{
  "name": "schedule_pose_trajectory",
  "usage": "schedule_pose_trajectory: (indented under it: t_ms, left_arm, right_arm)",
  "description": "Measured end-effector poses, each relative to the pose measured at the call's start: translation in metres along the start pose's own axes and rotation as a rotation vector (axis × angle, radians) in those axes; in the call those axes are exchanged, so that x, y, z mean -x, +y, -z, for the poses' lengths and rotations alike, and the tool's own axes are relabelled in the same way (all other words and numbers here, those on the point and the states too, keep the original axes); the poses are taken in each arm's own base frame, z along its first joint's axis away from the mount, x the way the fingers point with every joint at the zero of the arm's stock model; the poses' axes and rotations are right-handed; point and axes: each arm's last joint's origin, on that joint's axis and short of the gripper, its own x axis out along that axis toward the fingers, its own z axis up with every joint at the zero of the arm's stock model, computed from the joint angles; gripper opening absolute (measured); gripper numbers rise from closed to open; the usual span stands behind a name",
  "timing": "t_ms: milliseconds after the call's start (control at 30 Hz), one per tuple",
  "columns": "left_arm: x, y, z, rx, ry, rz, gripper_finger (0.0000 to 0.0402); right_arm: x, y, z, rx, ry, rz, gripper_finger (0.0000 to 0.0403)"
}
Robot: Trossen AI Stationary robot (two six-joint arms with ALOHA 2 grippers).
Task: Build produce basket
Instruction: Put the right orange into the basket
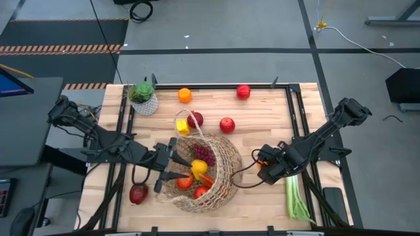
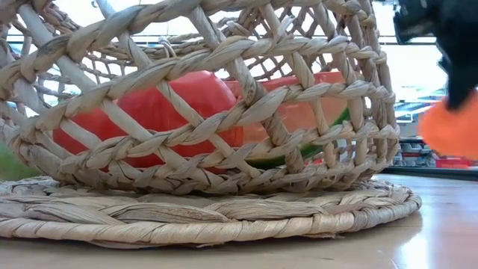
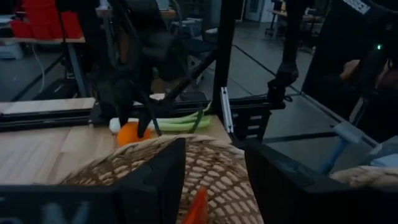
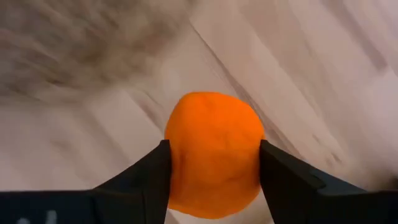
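The tan wicker basket point(image 1: 220, 172) stands at the table's middle near edge and holds purple grapes point(image 1: 203, 154), a yellow fruit point(image 1: 199, 168) and red fruits point(image 1: 186, 182). My left gripper point(image 1: 172, 165) is open at the basket's left rim; whether it touches the wicker point(image 3: 211, 168) I cannot tell. My right gripper point(image 1: 264, 167) is just right of the basket, shut on an orange point(image 4: 214, 155). A leek point(image 1: 295, 198) lies at the near right. A red apple point(image 1: 138, 193) lies left of the basket. My right gripper pinches the orange between its two fingers, one on each of its opposite sides point(image 4: 177, 162). The orange is lifted clear of the table in the low view point(image 2: 452, 127).
At the far side of the table are a potted plant point(image 1: 143, 97), an orange point(image 1: 184, 95), red apples point(image 1: 243, 91) point(image 1: 227, 124) point(image 1: 195, 119) and a yellow fruit point(image 1: 182, 124). Black frame rails point(image 1: 296, 118) run along the table's left and right sides.
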Motion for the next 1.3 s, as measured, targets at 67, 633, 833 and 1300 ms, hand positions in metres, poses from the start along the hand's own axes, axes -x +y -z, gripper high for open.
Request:
schedule_pose_trajectory:
  t_ms: [67,633,833,1300]
  left_arm:
    - [0.002,-0.002,0.0,-0.002,-0.001,0.011,0.0172]
    - [0.009,-0.013,-0.003,-0.03,-0.018,0.057,0.0172]
    - [0.009,-0.013,-0.003,-0.027,-0.021,0.051,0.0172]
    - [0.012,-0.022,-0.004,-0.056,-0.04,0.083,0.0172]
  right_arm:
    - [0.018,0.009,-0.01,0.027,-0.065,-0.055,0.0211]
    - [0.168,0.054,-0.088,0.199,-0.827,-0.492,0.021]
    - [0.138,0.091,-0.098,0.296,-0.809,-0.504,0.0213]
    - [0.098,0.117,-0.121,0.351,-0.79,-0.496,0.0276]
